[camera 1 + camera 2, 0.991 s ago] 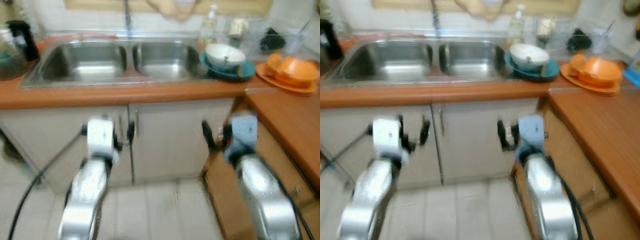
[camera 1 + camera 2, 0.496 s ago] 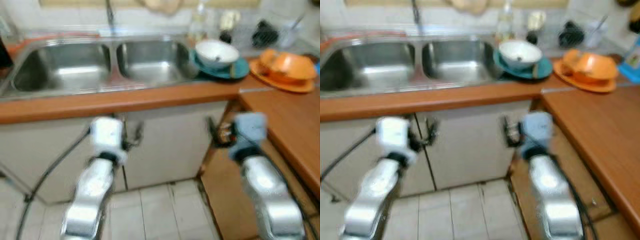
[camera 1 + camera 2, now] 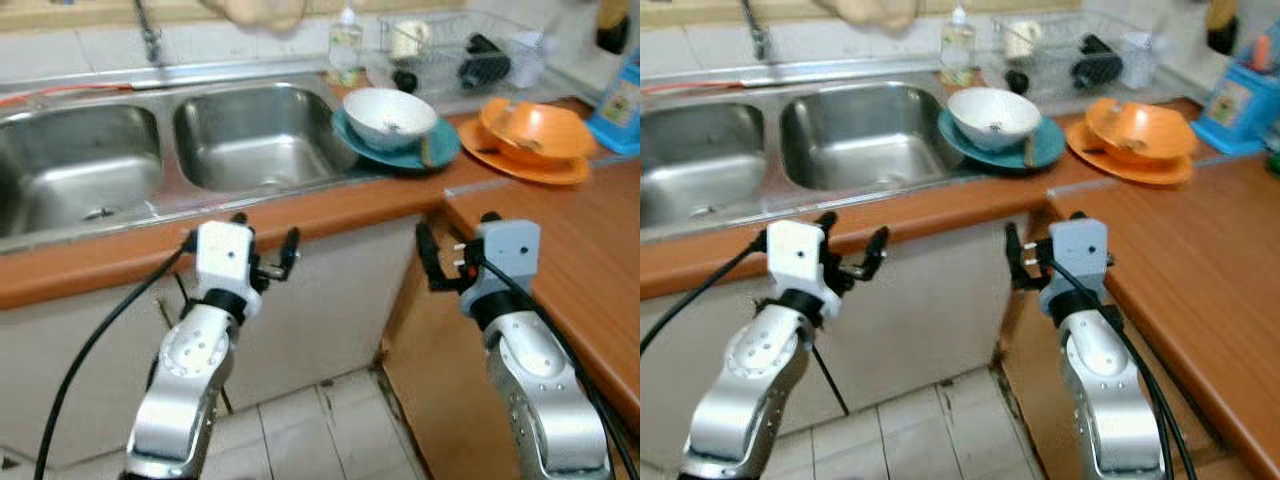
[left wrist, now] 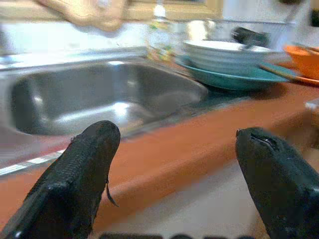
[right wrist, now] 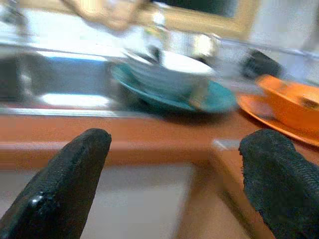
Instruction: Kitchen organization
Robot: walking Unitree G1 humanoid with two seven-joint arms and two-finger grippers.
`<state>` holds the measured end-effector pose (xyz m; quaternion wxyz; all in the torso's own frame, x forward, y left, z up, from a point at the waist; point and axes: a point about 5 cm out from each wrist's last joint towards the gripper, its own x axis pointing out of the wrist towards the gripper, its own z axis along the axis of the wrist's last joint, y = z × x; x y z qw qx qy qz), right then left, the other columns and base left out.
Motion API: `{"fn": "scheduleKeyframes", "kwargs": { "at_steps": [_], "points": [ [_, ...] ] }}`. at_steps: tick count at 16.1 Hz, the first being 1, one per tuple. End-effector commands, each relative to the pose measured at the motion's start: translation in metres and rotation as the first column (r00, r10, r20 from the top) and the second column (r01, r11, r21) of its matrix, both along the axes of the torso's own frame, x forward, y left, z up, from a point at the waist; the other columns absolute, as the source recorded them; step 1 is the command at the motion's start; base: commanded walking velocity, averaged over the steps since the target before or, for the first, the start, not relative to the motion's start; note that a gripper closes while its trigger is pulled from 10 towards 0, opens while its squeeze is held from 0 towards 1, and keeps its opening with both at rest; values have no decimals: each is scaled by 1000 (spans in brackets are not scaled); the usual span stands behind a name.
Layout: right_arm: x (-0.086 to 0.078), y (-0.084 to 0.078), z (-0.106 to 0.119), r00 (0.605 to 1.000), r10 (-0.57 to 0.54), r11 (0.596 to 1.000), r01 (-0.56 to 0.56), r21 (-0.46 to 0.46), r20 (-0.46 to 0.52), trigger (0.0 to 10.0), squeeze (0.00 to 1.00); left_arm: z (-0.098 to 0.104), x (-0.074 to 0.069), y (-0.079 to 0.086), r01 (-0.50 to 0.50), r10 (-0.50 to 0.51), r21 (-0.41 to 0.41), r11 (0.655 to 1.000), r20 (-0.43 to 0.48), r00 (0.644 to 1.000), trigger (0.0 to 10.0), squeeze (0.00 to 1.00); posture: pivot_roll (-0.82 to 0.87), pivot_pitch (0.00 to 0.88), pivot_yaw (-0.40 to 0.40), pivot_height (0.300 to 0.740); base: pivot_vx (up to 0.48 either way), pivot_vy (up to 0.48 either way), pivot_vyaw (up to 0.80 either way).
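Observation:
A white bowl (image 3: 388, 110) sits on a teal plate (image 3: 445, 150) on the orange counter just right of the double sink (image 3: 250, 140). Further right, an orange bowl (image 3: 535, 125) rests on an orange plate (image 3: 520, 168). My left gripper (image 3: 262, 235) is open and empty, held in front of the counter edge below the right basin. My right gripper (image 3: 455, 235) is also open and empty, at the counter's inner corner, below the teal plate. In the wrist views, the left gripper (image 4: 177, 137) faces the basin and the right gripper (image 5: 179, 139) faces the bowl and plate.
A wire dish rack (image 3: 460, 50) with cups and a soap bottle (image 3: 346, 45) stand along the back wall. A blue box (image 3: 620, 105) is at the far right. A side counter (image 3: 580, 250) runs along my right. Cabinet doors (image 3: 330, 290) and tiled floor (image 3: 300, 430) lie below.
The camera has swung right and drawn closer, so the sink slid left and the picture sharpened. Both arms keep the same raised pose with fingers open.

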<state>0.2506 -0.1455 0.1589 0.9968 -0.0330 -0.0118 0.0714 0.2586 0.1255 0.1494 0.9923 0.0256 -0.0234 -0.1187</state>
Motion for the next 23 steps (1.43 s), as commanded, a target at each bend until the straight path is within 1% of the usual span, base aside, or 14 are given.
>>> {"fn": "scheduleKeyframes", "kwargs": {
  "at_steps": [1,3,5,7,8,10,14,19,23],
  "points": [
    [2,8,5,999,53,998,-53,16,7,10000,0,3,1,8,-27,27,0,1000,8,1000,10000,0,-67,0,-16,740,292,0,0],
    [3,9,7,998,62,998,-62,11,17,10000,0,5,2,10,-35,35,-4,999,16,999,10000,0,-65,0,-18,740,292,0,0],
    [5,9,12,996,69,998,-69,-10,48,10000,0,5,3,11,-33,34,-8,999,20,999,10000,0,-65,0,-20,740,294,0,0],
    [6,9,13,996,67,998,-67,-9,53,10000,0,5,3,8,-18,18,-10,1000,20,1000,10000,0,-68,0,-22,740,294,0,0],
    [6,9,13,996,67,998,-67,-10,53,10000,0,5,3,6,-11,12,-10,1000,21,1000,10000,0,-68,0,-22,740,296,0,-563],
    [6,8,15,996,69,997,-70,14,52,10000,0,8,5,5,-4,4,-3,1000,32,999,10000,0,-68,0,-22,740,296,0,-681],
    [7,12,16,993,104,994,-105,11,54,10000,0,14,8,11,-23,24,-3,1000,51,998,10000,0,-66,0,-17,740,296,0,0],
    [9,15,18,992,111,992,-114,47,51,10000,0,16,8,14,-35,35,0,999,54,998,10000,0,-59,0,-18,740,299,0,0],
    [10,16,22,990,125,988,-130,79,68,10000,0,17,9,15,-34,34,2,999,56,998,10000,0,-63,0,-16,740,296,0,0]
  ]
}}
